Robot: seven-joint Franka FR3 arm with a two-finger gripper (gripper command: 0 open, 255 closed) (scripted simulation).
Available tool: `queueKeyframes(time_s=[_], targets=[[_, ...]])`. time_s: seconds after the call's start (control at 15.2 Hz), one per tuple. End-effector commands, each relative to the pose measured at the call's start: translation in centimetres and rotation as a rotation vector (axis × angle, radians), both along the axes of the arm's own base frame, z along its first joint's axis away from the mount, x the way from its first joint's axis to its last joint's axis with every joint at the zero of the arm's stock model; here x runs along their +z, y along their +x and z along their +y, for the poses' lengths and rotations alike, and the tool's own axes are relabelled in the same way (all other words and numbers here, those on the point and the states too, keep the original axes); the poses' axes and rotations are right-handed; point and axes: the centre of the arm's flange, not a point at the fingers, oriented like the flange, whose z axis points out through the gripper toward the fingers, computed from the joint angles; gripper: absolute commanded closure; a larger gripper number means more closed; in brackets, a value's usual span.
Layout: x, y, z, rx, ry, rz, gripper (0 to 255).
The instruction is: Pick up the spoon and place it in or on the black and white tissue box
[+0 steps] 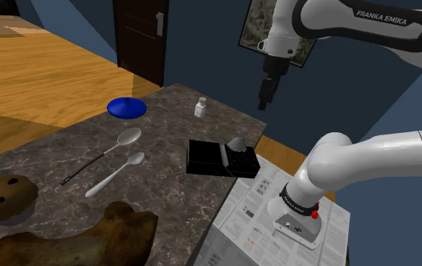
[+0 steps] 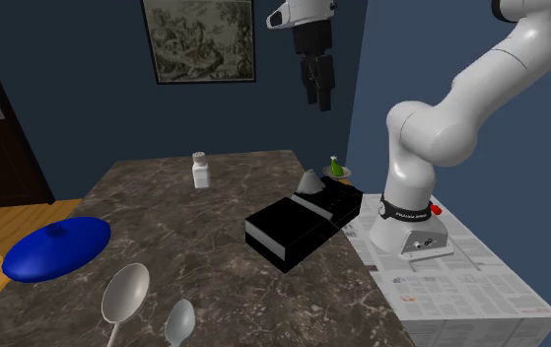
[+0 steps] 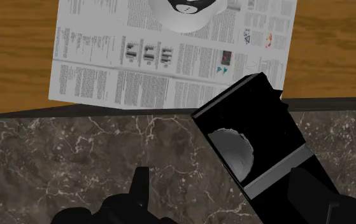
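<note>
Fingers (image 3: 139, 188) stand apart, holding nothing; gripper (image 1: 263, 102) hangs upper right in shoulder view, above box (image 1: 209, 157); spoons (image 1: 130, 137) lie centre-left.

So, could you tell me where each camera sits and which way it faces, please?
Shoulder view: beside the stand, looking down across the table at the spoons; the arm and hand show.
Second exterior view: low over the table's spoon end, facing the wall picture; the arm stands at its right.
Wrist view: on the hand, looking down at the tissue box; open black fingers show.
Shared: all three show the tissue box.
</note>
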Motion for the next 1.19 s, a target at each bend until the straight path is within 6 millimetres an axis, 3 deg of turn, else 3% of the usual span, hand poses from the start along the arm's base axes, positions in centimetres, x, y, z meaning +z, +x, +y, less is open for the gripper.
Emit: queueKeyframes(time_s=[0.0, 1.12], targets=[[0.0, 0.0, 0.0, 0.0, 0.0, 0.0, 0], [-8.9, 11.3, 17.3, -0.003, -0.009, -0.002, 0]])
